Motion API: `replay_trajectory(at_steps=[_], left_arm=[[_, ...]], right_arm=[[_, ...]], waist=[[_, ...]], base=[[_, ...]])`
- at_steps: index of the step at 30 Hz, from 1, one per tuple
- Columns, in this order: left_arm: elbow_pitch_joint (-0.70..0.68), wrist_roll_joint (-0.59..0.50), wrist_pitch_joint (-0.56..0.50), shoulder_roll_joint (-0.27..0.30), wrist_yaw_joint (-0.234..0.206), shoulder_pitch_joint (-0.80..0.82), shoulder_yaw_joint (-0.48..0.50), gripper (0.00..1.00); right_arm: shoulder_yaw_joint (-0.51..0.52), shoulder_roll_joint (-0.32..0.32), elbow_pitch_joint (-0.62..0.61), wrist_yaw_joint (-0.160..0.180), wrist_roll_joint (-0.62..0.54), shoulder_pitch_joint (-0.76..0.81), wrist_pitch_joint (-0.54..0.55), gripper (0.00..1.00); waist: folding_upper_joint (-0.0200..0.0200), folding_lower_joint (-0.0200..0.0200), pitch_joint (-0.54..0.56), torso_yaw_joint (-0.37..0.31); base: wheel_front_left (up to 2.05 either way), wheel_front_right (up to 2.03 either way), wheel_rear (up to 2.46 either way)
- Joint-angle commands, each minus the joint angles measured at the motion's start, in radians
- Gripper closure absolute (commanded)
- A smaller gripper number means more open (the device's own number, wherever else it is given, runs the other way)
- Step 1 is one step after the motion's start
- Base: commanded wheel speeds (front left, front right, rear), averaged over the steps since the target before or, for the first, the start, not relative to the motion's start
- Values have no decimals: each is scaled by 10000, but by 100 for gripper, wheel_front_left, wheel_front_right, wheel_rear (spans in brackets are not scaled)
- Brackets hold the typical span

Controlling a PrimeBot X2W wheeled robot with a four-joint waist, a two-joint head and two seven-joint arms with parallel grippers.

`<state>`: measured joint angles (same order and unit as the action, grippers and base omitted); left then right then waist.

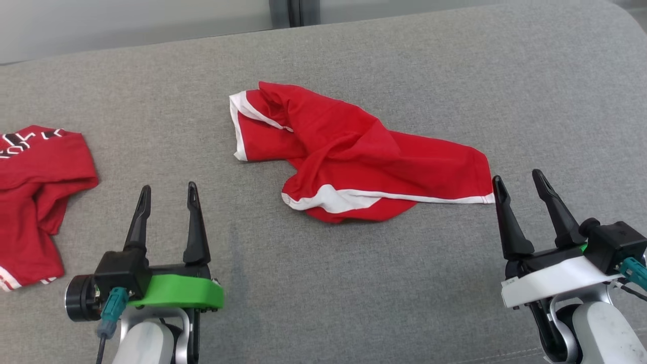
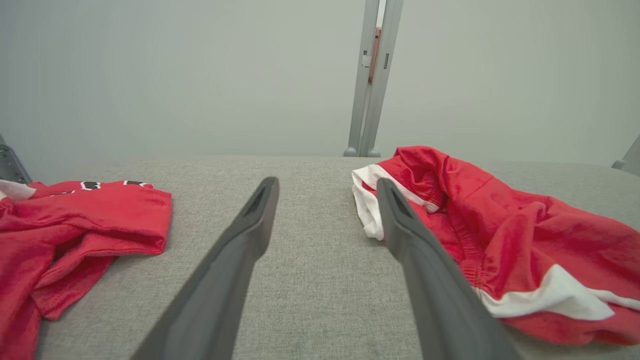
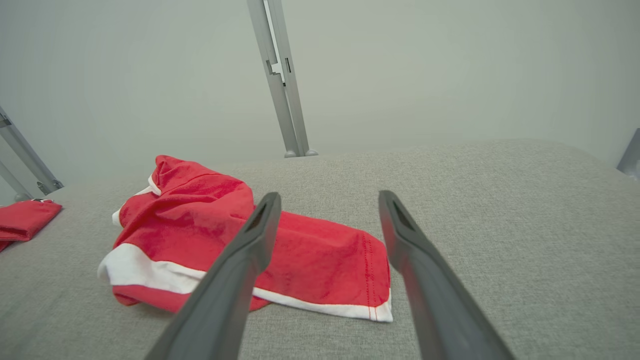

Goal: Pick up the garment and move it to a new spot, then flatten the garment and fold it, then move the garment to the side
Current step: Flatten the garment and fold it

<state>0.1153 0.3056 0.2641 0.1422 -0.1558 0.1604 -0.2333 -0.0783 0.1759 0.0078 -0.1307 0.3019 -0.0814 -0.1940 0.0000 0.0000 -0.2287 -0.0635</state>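
Observation:
A crumpled red garment [image 1: 354, 151] with white trim lies bunched in the middle of the grey surface [image 1: 404, 60]. The left wrist view has the garment [image 2: 505, 235] at its right; the right wrist view has the garment [image 3: 200, 230] at its left. My left gripper [image 1: 168, 194] stands open near the lower left, well short of the cloth, with nothing between its fingers. My right gripper [image 1: 520, 183] is open at the lower right, its inner fingertip [image 1: 498, 183] just beside the garment's white-hemmed corner; I cannot tell whether it touches.
A second red garment [image 1: 35, 192] with white and black markings lies at the left edge, also seen as red cloth [image 2: 70, 235] in the left wrist view. Behind the surface stands a pale wall with a grey metal post [image 2: 370, 80].

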Motion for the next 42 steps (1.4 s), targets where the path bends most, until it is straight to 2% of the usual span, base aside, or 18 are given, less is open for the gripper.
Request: replay_trajectory(at_steps=[1,19,30,34,42], left_arm=[[-90,-35,5,89,-20,-198,66,0],[-229,-153,1,17,95,-416,7,0],[575,376,-2156,-568,1287,830,-1827,0],[1330,579,-2663,-722,1481,1507,-2129,0],[2631,933,-2882,-796,1660,2361,-2228,0]], right_arm=[[34,15,-106,-2,-65,142,59,0],[116,-61,-383,-2,-67,312,241,0],[-1,-86,-492,-2,-42,-26,241,0],[-118,-91,-422,-2,33,-196,151,0],[-148,-131,-134,-2,154,-390,-58,0]], waist=[[0,0,167,135],[0,0,205,214],[0,0,-470,179],[0,0,-874,8],[0,0,-1305,-296]], base=[[0,0,0],[0,0,0],[0,0,0],[0,0,0],[0,0,0]])
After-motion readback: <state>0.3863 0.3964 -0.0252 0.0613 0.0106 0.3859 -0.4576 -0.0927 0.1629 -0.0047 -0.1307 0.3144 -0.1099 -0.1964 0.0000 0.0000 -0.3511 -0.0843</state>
